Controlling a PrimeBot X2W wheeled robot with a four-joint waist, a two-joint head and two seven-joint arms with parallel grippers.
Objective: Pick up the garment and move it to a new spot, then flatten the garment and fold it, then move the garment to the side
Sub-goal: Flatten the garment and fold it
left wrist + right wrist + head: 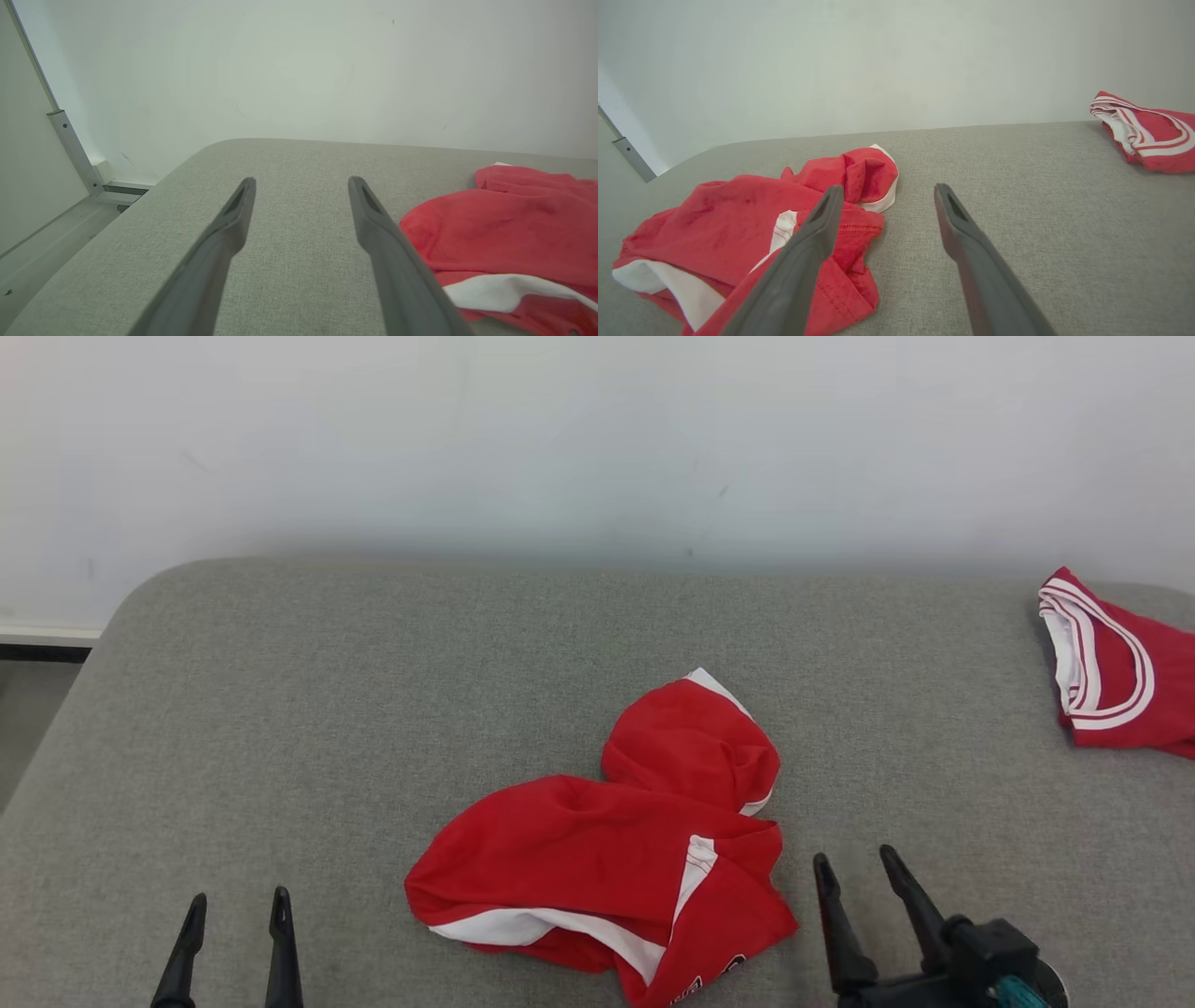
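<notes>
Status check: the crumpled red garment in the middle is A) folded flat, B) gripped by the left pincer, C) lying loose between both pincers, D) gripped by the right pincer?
C: the garment lies crumpled on the grey surface, with the left pincer and right pincer open and empty either side.

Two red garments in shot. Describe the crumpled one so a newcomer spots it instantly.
Take the grey fabric-covered surface against the white wall. Near its front edge, between the left pincer and right pincer, lies a crumpled red jersey with white trim. Unlike the folded red-and-white garment at the surface's far right, it sprawls in a loose heap.
</notes>
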